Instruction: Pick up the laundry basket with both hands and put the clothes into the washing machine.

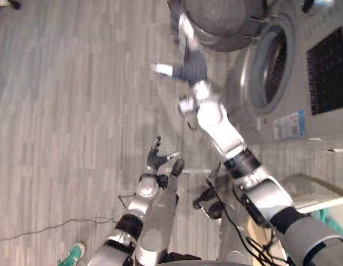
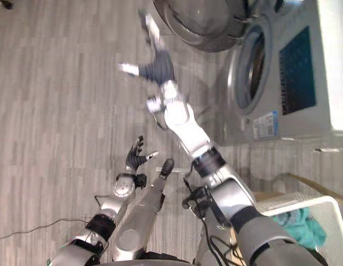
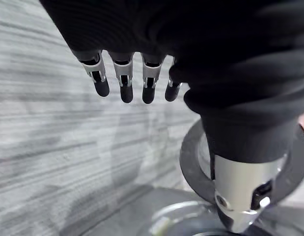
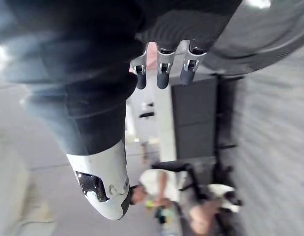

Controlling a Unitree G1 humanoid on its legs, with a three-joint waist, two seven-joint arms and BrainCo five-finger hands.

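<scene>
One washing machine (image 1: 304,72) stands on grey plank floor (image 1: 66,111).

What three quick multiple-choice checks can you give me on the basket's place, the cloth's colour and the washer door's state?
1. Where is the laundry basket?
A. Carried in both hands
B. Low at the robot's right side, in neither hand
C. Inside the drum

2. What colour is the cloth in the basket?
A. Red
B. Yellow
C. Teal

3. How is the door of the washing machine?
A. Swung open
B. Shut
C. Lying flat on the basket

Answers:
1 B: the left hand and the right hand are both open and away from it.
2 C: teal folds show inside its white rim.
3 A: the drum opening is uncovered.
</scene>
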